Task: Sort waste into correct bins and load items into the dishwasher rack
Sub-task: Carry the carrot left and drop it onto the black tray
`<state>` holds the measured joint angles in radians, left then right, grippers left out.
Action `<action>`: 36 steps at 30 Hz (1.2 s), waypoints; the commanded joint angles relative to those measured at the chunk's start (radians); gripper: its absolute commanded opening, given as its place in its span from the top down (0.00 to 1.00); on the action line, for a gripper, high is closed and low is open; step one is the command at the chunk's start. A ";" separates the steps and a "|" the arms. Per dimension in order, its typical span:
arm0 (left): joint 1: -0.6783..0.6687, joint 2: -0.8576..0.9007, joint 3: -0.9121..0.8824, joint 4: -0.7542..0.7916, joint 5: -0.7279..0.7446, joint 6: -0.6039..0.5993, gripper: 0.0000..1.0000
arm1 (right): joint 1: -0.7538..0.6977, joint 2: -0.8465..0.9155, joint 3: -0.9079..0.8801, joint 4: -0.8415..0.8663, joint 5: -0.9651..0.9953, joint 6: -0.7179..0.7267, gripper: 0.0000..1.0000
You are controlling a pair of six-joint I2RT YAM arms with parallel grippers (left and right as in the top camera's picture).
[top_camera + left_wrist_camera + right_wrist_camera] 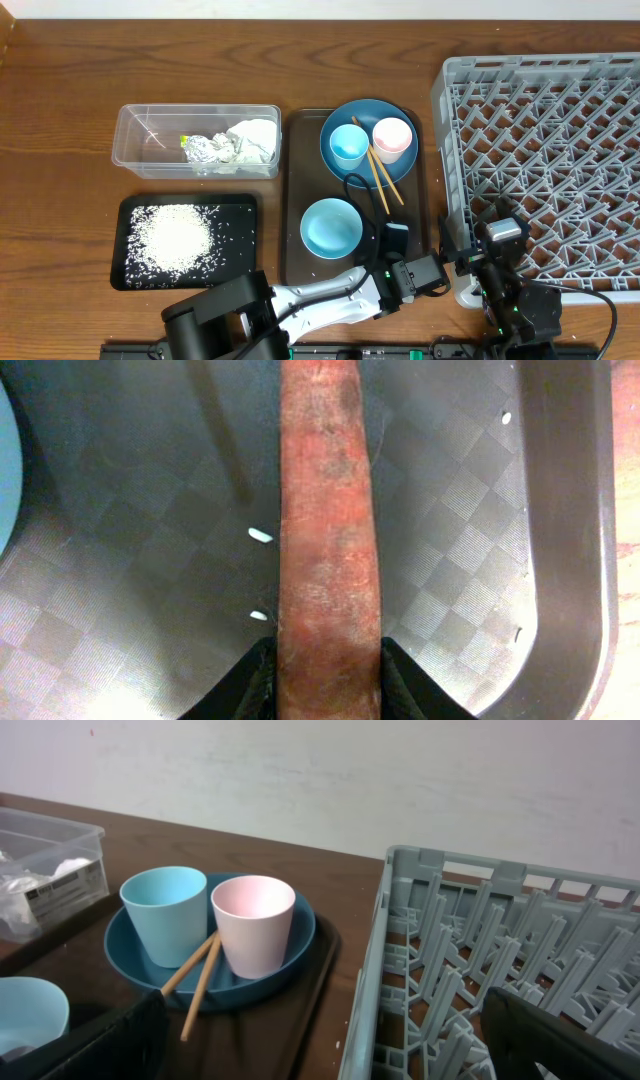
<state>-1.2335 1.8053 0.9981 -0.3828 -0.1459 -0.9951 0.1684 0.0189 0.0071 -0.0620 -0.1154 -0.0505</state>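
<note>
Carrot (328,540) is judged to be the waste now being sorted. At far left, a foil wrapper (200,150) and tissue (255,140) are held in the clear tub (150,135), and rice (175,235) is spread in the black tray (235,265). At the brown serving tray's (560,510) near right corner, the carrot is clamped between the left gripper's (328,680) fingers, its long axis running straight out from them. Both bins lie well to its left. Further right, the right gripper (320,1040) is seen spread and empty beside the rack (450,970).
</note>
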 commanded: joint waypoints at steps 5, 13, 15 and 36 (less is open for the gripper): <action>0.002 -0.069 -0.020 -0.014 0.003 0.040 0.73 | 0.000 -0.008 -0.002 -0.002 -0.012 0.012 0.01; 0.012 -0.336 -0.020 -0.083 -0.002 0.052 0.80 | 0.000 -0.008 -0.002 -0.002 -0.012 0.012 0.01; 0.027 -0.398 -0.020 -0.138 -0.005 0.052 0.80 | 0.000 -0.008 -0.002 -0.002 -0.012 0.012 0.01; 0.689 -0.544 -0.114 -0.652 -0.204 0.182 0.79 | 0.000 -0.008 -0.002 -0.002 -0.012 0.012 0.01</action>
<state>-0.6178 1.2591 0.9131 -1.0500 -0.3016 -0.8791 0.1684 0.0185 0.0071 -0.0616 -0.1181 -0.0505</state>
